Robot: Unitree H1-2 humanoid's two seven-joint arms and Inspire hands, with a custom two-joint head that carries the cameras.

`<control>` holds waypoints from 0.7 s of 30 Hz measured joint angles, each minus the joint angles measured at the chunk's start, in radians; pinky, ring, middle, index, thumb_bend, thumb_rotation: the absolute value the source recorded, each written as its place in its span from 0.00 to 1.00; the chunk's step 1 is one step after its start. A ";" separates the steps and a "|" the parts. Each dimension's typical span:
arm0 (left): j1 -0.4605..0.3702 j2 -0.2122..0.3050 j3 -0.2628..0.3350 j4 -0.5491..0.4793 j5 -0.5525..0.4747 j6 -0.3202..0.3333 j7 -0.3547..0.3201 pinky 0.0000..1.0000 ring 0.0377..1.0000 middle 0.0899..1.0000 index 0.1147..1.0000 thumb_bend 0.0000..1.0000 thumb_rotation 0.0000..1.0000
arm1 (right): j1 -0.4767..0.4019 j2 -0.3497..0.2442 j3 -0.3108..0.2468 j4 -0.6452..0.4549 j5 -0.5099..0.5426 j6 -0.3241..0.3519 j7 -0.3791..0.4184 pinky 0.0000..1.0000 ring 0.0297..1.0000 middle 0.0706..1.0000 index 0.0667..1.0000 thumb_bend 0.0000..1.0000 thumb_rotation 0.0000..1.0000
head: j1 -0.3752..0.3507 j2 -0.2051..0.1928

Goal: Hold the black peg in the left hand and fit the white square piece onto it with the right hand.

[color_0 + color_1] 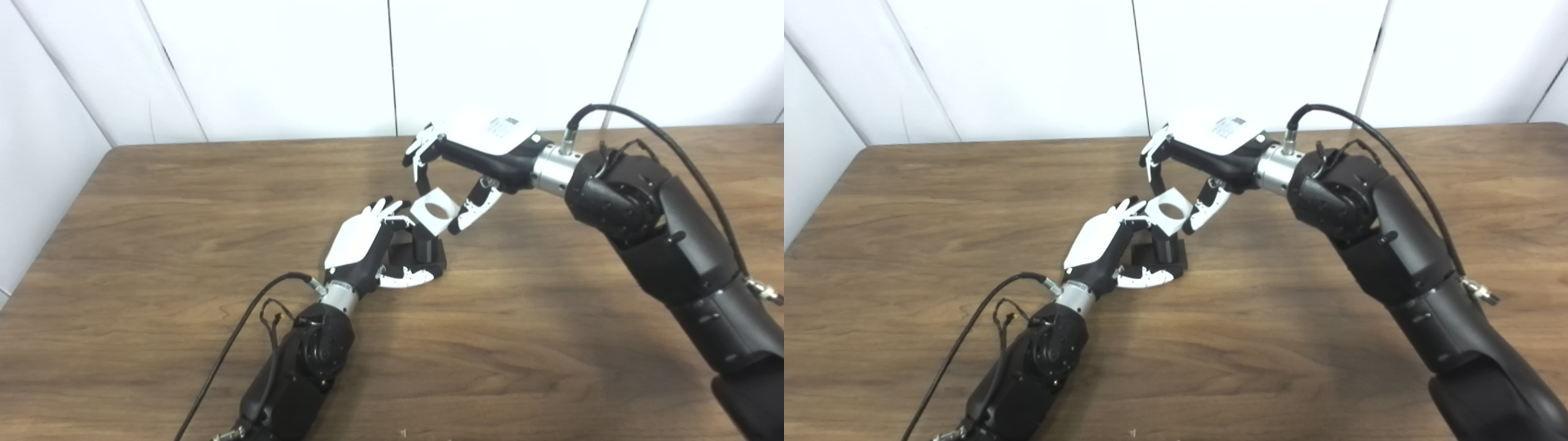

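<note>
Wood-grain table (184,257): a brown tabletop is filling most of both views, its far edge running along the wall and its left rear corner rounding off near the side wall.
Open room: wide bare stretches of the top are lying to the left of the hands and in front of them; the hands are working near the middle, well apart from every edge.
Walls (275,61): white panels are standing behind the table, with thin dark seams running down between them.
Left hand (367,245): it is resting low at the table, fingers and thumb curling around the black peg (422,248) and its dark base, so it is holding the peg.
Black peg: it is standing about upright on the table between the left hand's fingers and thumb, its top sitting just under the white piece.
Right hand (465,165): it is reaching in from the right above the table, pinching the white square piece (435,211) between fingertips and thumb.
White square piece: it is hanging tilted, its round hole showing, right over the peg's top; whether it is touching the peg cannot be told.
Cables (643,131): black leads are looping from each wrist along the arms.
Writing: a small printed label (503,127) is sitting on the back of the right hand, too small to read.
</note>
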 measured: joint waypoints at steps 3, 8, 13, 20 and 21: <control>0.000 0.000 0.000 -0.001 0.000 0.001 -0.002 1.00 1.00 0.93 0.50 0.90 0.33 | 0.007 0.014 0.007 0.022 -0.011 -0.004 -0.009 0.87 0.81 0.74 0.44 0.52 0.14 | 0.000 -0.002; 0.000 0.000 0.001 -0.001 0.000 0.002 -0.003 1.00 1.00 0.93 0.50 0.91 0.34 | 0.019 0.023 0.016 0.024 -0.024 -0.004 -0.012 0.88 0.83 0.75 0.44 0.52 0.14 | 0.003 0.002; 0.001 0.000 0.000 -0.002 0.004 0.005 -0.003 1.00 1.00 0.93 0.50 0.91 0.34 | 0.021 0.023 0.016 0.037 -0.028 -0.004 -0.012 0.87 0.83 0.75 0.44 0.52 0.14 | 0.003 0.003; 0.002 -0.004 0.002 -0.002 0.008 0.005 -0.001 1.00 1.00 0.93 0.49 0.91 0.34 | 0.023 0.026 0.016 0.062 -0.035 -0.004 -0.015 0.85 0.82 0.74 0.44 0.52 0.14 | 0.008 0.005; 0.002 -0.004 0.003 -0.003 0.008 0.005 -0.001 1.00 1.00 0.93 0.50 0.91 0.34 | 0.022 0.027 0.016 0.065 -0.035 -0.004 -0.019 0.85 0.82 0.74 0.44 0.52 0.14 | 0.008 0.005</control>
